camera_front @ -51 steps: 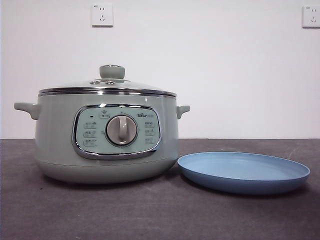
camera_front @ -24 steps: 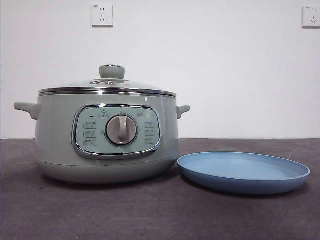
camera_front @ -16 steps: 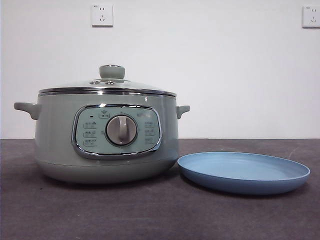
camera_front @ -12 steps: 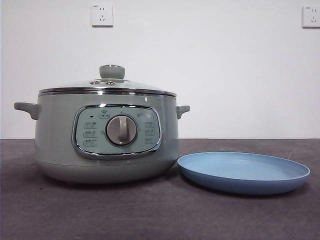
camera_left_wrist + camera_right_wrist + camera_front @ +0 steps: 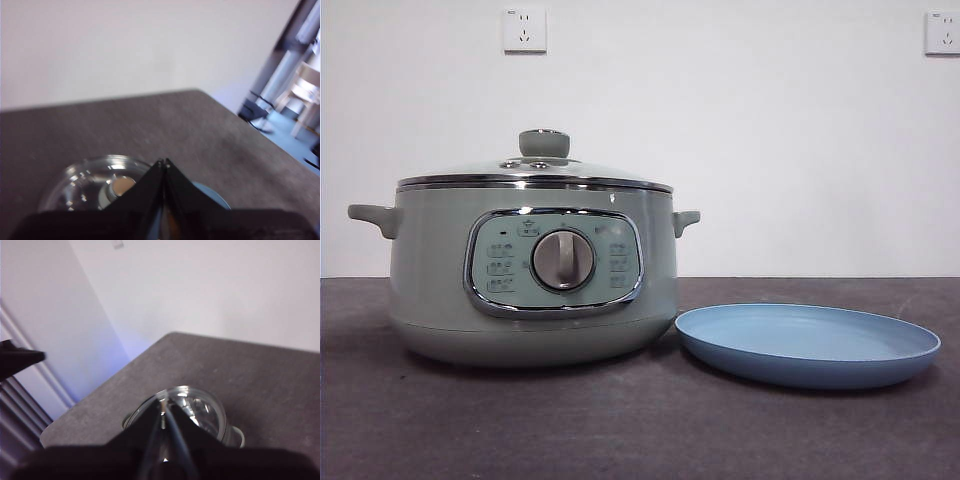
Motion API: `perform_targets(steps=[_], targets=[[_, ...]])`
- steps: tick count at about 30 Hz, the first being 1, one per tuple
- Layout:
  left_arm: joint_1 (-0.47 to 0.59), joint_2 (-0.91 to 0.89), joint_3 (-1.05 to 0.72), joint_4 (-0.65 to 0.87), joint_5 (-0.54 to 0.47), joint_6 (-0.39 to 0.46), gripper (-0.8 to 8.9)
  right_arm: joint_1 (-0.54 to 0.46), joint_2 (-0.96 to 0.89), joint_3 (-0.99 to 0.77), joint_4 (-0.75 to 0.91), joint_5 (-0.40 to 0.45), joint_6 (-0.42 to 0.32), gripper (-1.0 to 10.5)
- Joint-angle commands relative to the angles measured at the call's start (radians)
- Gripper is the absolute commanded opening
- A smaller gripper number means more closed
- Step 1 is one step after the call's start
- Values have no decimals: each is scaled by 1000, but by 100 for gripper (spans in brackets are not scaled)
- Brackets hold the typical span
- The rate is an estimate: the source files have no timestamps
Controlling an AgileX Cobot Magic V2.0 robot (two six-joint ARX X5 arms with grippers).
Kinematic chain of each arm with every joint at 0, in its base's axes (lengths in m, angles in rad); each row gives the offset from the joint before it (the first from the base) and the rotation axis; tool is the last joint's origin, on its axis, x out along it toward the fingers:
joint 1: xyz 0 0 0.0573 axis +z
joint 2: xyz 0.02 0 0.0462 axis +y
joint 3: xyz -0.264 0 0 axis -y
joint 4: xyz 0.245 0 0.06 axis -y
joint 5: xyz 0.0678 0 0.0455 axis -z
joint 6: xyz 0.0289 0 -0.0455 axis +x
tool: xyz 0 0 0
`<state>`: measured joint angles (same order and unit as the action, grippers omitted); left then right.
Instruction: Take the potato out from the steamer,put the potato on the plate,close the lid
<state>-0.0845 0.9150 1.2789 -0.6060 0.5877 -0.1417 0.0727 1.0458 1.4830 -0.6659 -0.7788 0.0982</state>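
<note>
Both arms hang high above the pale-green round steamer (image 5: 532, 275), its domed glass lid (image 5: 534, 172) on. Left gripper (image 5: 163, 162) and right gripper (image 5: 163, 410) are pinched closed, empty. The potato possibly shows blurred through the glass; the light-blue plate (image 5: 808, 345) sits right.

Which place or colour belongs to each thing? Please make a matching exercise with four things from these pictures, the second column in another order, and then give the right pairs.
Things:
1. lid
2. plate
3. dial
4. wall sockets

Places or colours:
A. light blue, lying on the table beside the steamer
B. white, high on the wall behind the table
C. grey, in the middle of the chrome-framed control panel
D. glass with a pale-green knob, closed on the steamer

Right pairs: 1-D, 2-A, 3-C, 4-B
</note>
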Motion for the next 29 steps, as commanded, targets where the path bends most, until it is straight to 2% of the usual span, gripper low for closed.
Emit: perform_targets(steps=[1,3,4,6,14,21,29], targets=[[-11,50,0,-1,13,14,227,3,15,9,-14,0,-19,277],[-18,82,0,-1,8,10,427,3,23,9,-25,5,-18,500],[-23,97,0,-1,6,11,478,3,26,9,-27,9,-18,596],[-32,125,0,2,-10,11,474,3,27,9,-28,38,-19,662],[-103,237,0,128,-120,11,474,18,28,9,-27,57,-20,661],[-213,341,0,186,-256,16,474,33,28,9,-32,113,-19,660],[-322,449,0,187,-481,93,473,34,28,9,-78,133,-20,659]])
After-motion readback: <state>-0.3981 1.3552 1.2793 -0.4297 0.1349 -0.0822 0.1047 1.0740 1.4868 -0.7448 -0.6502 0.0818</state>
